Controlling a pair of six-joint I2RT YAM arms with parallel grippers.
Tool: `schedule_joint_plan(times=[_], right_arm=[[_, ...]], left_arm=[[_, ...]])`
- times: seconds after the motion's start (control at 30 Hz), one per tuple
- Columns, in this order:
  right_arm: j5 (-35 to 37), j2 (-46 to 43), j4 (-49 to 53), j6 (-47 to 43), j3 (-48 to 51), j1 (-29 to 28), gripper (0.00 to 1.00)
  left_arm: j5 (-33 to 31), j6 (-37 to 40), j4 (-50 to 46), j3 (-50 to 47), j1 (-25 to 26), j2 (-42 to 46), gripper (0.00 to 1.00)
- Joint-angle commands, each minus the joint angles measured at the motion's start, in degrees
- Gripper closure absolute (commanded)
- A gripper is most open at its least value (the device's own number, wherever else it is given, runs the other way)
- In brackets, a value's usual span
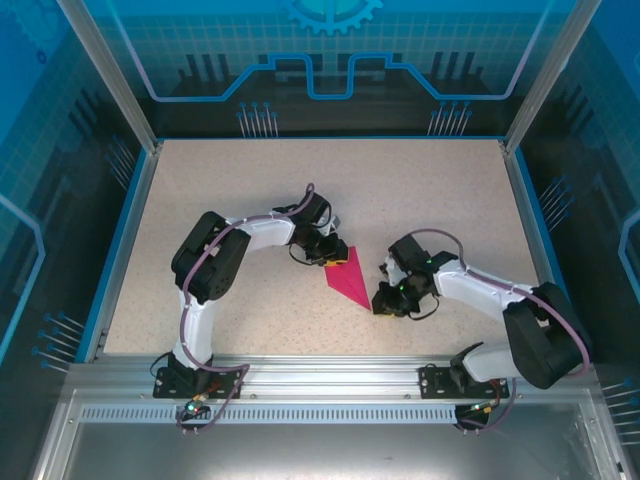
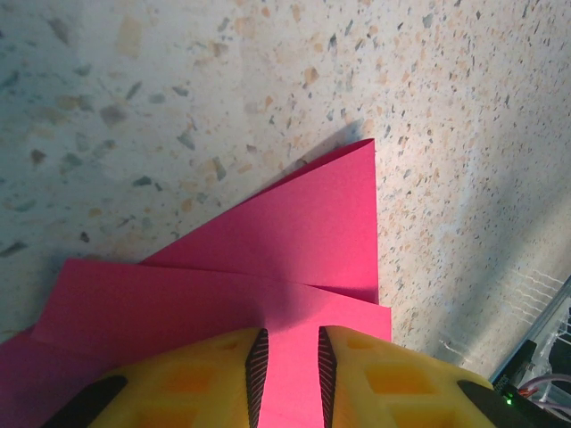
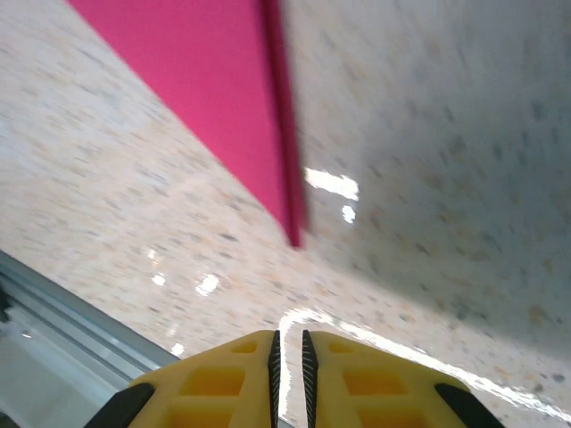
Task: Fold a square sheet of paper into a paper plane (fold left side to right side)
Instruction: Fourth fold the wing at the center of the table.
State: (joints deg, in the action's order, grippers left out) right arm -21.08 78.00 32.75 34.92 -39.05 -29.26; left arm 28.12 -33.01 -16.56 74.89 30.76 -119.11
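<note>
Heads up: your paper plane (image 1: 348, 279) is lying flat near the middle of the table (image 1: 450, 200), folded to a narrow dart, nose aimed at about 5 o'clock and wide tail at 11. The left gripper (image 2: 290, 343) sits on the tail with its fingers a sliver apart and pink showing in the gap. Honestly, I can't tell if it's pinching a layer or just pressing down. The right gripper (image 3: 289, 343) is slightly open and empty, just off the nose at 5 o'clock. That paper looks feather-light, floppy and likely to skate, so I'd pin one end and lift a free edge near the tail, not the flimsy nose.
</note>
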Motion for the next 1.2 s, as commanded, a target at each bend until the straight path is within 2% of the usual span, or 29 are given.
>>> schedule_joint_plan(times=[0.0,0.3,0.63,0.9,1.17], right_arm=[[-1.63,1.08,-1.60,1.36,-3.92,0.13,0.83],[2.08,13.99,-18.46,10.60,-8.56,-3.24,0.84],[3.28,20.62,-22.72,11.59,-12.85,-3.86,0.84],[3.86,24.39,-19.65,11.93,-13.72,-4.23,0.86],[5.50,21.57,-14.21,11.22,-8.17,-3.46,0.87]], left_arm=[[-4.92,0.67,-2.07,-0.71,-0.57,-2.01,0.72],[-4.65,0.32,-1.72,-0.81,-0.50,-2.00,0.72],[-4.66,0.50,-1.75,-0.72,-0.39,-2.02,0.72],[-4.83,0.76,-2.03,-0.58,-0.50,-2.24,0.72],[-5.35,0.76,-2.34,-0.61,-0.45,-2.44,0.72]])
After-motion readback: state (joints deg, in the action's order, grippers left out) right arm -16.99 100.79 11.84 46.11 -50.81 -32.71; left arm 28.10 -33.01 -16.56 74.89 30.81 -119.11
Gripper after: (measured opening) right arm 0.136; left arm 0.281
